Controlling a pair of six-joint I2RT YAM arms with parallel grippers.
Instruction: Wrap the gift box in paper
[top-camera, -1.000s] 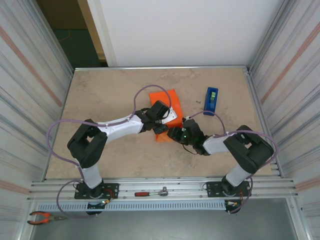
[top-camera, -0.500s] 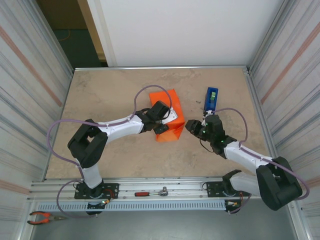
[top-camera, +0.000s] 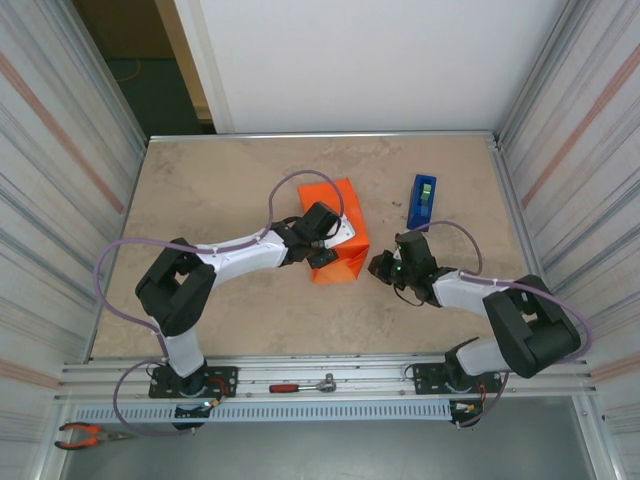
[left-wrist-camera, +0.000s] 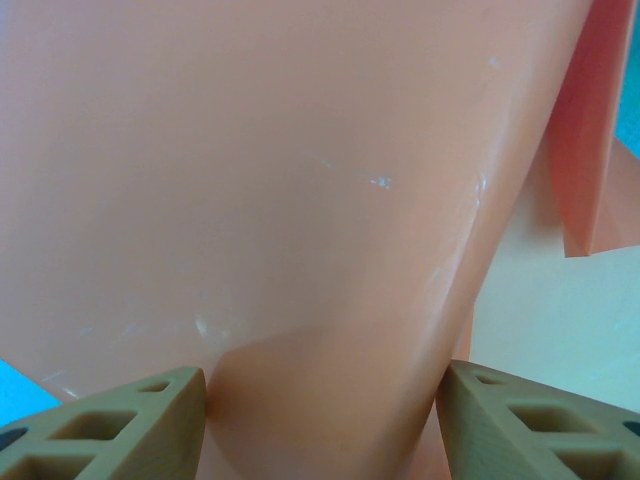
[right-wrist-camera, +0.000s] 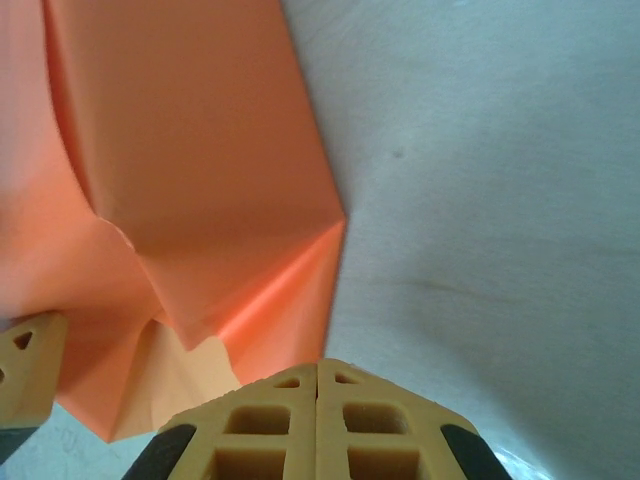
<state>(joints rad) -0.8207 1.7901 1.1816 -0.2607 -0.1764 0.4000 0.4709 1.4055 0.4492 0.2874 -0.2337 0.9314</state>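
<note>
1. Because the paper (top-camera: 335, 212) is folded up around the gift box, the box itself is covered. I judge it to sit inside the orange parcel at the middle of the table (top-camera: 230, 190).
2. The left end effector (top-camera: 322, 245) lies over the parcel's near top edge. In the left wrist view its fingers (left-wrist-camera: 120, 430) stand apart, with the paper-covered bulk filling the gap and both pads against the paper. This looks like a clamp, most likely there to pin the folded sheet so it cannot spring open.
3. The right end effector (top-camera: 383, 266) sits low on the table just beside the parcel's right end, its fingers pressed together on nothing. Closed like this it makes a blunt tip, probably better for pushing or creasing a flap than for pinching one.
4. In the right wrist view the end folds of the paper come to a loose point, with a small flap gaping near the table. That side seems unfinished, which would explain why the right arm faces it.
5. The blue tape dispenser (top-camera: 421, 200) stands apart on the far right, within the right arm's reach, presumably for sealing.
</note>
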